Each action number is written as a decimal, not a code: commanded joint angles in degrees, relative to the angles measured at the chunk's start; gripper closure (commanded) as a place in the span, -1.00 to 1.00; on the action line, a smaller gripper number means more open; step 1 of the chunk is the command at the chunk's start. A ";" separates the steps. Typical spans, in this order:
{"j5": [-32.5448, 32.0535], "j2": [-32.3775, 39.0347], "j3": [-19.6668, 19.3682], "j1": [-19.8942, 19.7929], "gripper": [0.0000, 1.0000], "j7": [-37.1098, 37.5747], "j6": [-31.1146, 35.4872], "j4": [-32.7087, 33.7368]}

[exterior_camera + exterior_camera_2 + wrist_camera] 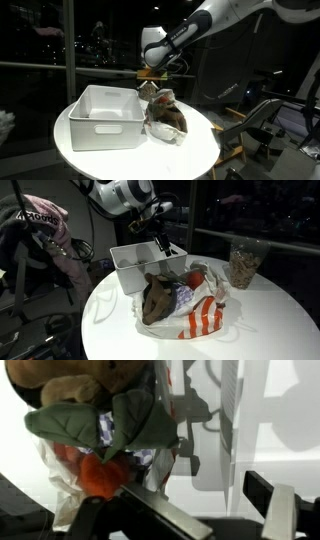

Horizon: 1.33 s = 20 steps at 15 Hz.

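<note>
A round white worktop (140,162) in a dark room — night lights speckle the window (90,45) behind it — carries a white bin (105,118) and, just beside it, a pile (166,116) of brown, green and orange cloth. The gripper (155,90) hangs just above the pile with its jaws wide apart, holding nothing. A jar (245,262) stands near the pile.

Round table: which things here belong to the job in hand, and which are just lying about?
In hand: open claw; white tub; heap of soft toys on a striped bag.
Lying about: jar of brown bits; pink cloth beside the table.
</note>
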 commanded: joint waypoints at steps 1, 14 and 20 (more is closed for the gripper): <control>-4.06 -10.18 0.98 -1.35 -0.99 -5.24 -1.44 -10.11; -3.01 -14.90 7.98 -7.85 -1.00 -28.68 2.37 -24.55; -2.43 -9.43 7.98 -7.85 -1.00 -32.36 -1.96 -22.81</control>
